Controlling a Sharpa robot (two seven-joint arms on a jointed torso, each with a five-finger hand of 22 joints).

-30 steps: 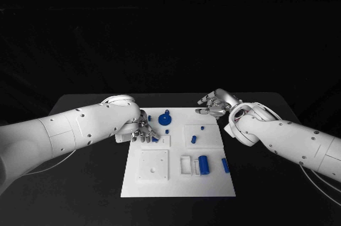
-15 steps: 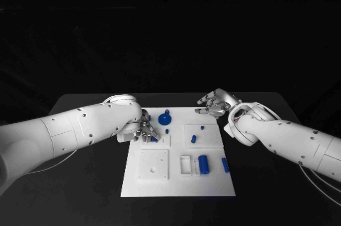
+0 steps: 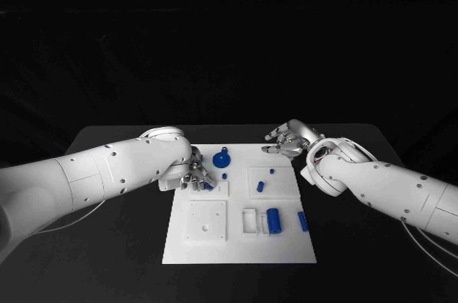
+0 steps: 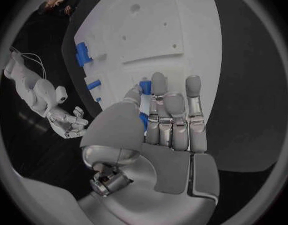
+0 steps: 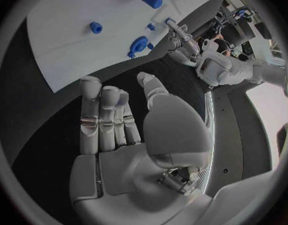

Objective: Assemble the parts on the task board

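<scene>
Right now the left hand [image 3: 194, 174] sits over the far-left part of the task board [image 3: 239, 250], its fingers bent down around a small blue part [image 3: 208, 186] at the fingertips. The left wrist view shows blue between thumb and fingers [image 4: 157, 92], so I judge the hand is pinching that part, though the contact itself is half hidden. The right hand [image 3: 289, 141] hovers at the board's far right corner over the bench [image 3: 114, 250], fingers apart and holding nothing.

To do this step well, the left hand should keep the part pinched squarely and bring it straight over its seat before lowering, so it does not tip or catch on the board's raised white block [image 3: 207, 220]. The other blue parts lie undisturbed: the round knobbed piece [image 3: 222, 160] just beside the left hand, and the cylinder [image 3: 273, 220] and the thin bar [image 3: 302, 221] nearer the robot.

Compared with a second ago, the left hand has shifted slightly toward the board's middle and its fingers have opened very slightly; the right hand has barely moved.
</scene>
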